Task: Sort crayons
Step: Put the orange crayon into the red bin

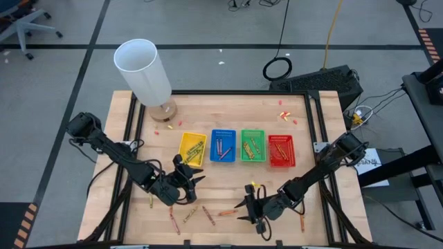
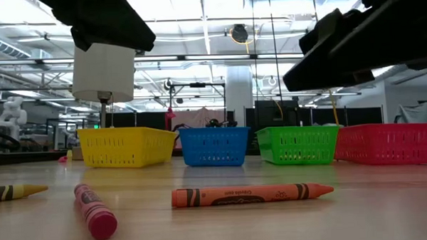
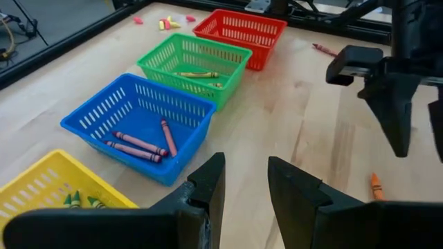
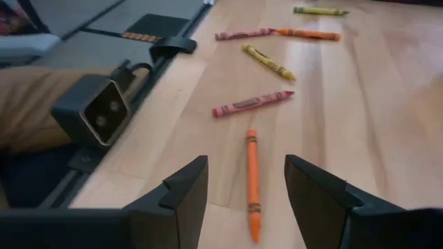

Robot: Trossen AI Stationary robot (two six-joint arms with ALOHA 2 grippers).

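Right gripper (image 4: 246,190) is down near the front edge of the desk (image 1: 228,187), jaws partly open with nothing in them, and an orange crayon (image 4: 252,181) lies on the wood right between the fingers. My guess is that's the next one to get picked. Beyond it in the right wrist view: a red one (image 4: 252,104), a yellow one (image 4: 268,61), then a red and an orange end to end and another yellow one farther off. All still loose.

Left gripper (image 3: 246,190) hovers near the front-left part of the desk, jaws about a quarter open and empty, facing the row of trays.

The trays sit in a line across the middle of the desk: yellow (image 1: 192,147), blue (image 1: 223,145), green (image 1: 252,145), red (image 1: 281,150). Each has at least something in it: pinkish-red crayons in the blue tray (image 3: 142,119), a couple of yellowish ones in the green, some greenish tips showing in the yellow. Can't really tell what's in the red one from the wrist view.

So I'd call it partway done. A good handful are binned, but a scatter still lies along the front edge, plus one near the front-right corner (image 1: 302,222). Some small scraps sit near the back edge too.
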